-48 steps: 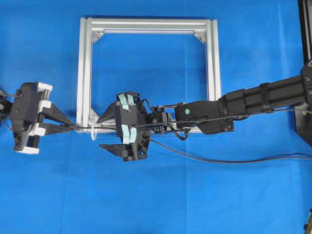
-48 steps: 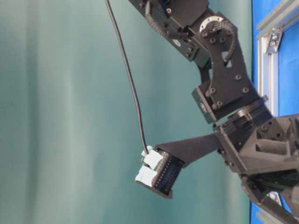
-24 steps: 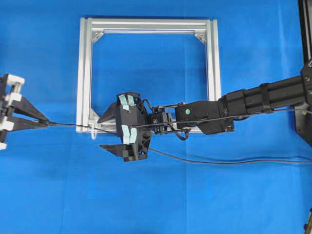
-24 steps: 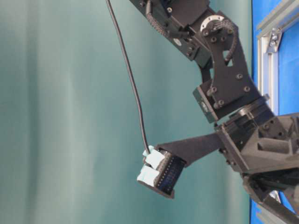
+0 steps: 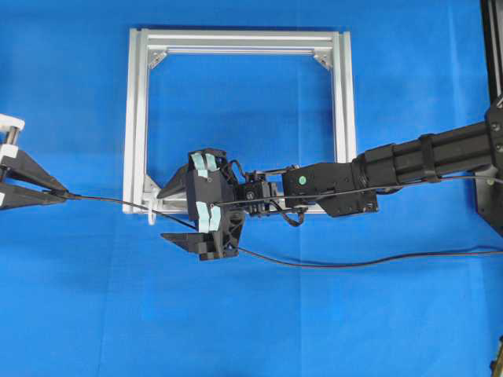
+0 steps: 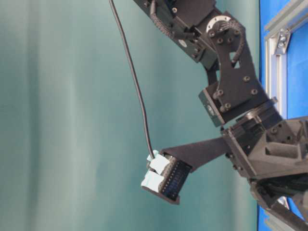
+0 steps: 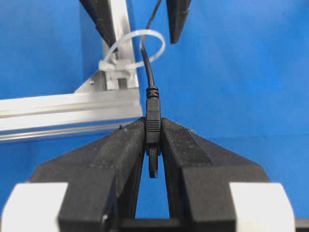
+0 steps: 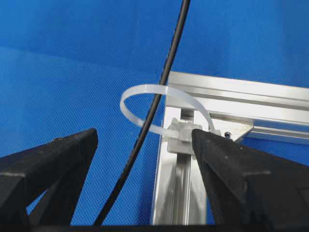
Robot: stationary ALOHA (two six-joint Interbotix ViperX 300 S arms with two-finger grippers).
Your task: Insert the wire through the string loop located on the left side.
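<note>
The wire [image 5: 314, 265] is a thin black cable. It comes in from the right, passes under my right gripper [image 5: 169, 214] and through the string loop [image 5: 149, 214], and ends at my left gripper [image 5: 67, 195]. The loop is a small white tie on the frame's lower left corner. In the left wrist view my left gripper [image 7: 153, 126] is shut on the wire's plug [image 7: 153, 113], and the wire [image 7: 147, 63] runs on through the loop [image 7: 157, 41]. In the right wrist view my right gripper [image 8: 144, 137] is open. It straddles the wire [image 8: 159, 96] just short of the loop [image 8: 133, 116].
A silver aluminium frame [image 5: 236, 39] lies flat on the blue cloth, with my right arm [image 5: 424, 161] reaching across its lower rail. A black rig [image 5: 491, 118] stands at the right edge. The table-level view shows arm links [image 6: 236, 82] and a hanging black cable [image 6: 134, 82].
My left gripper has drawn away to the left with the plug, pulling more wire through the loop. The slack wire on the right has shifted. The right arm has stayed put.
</note>
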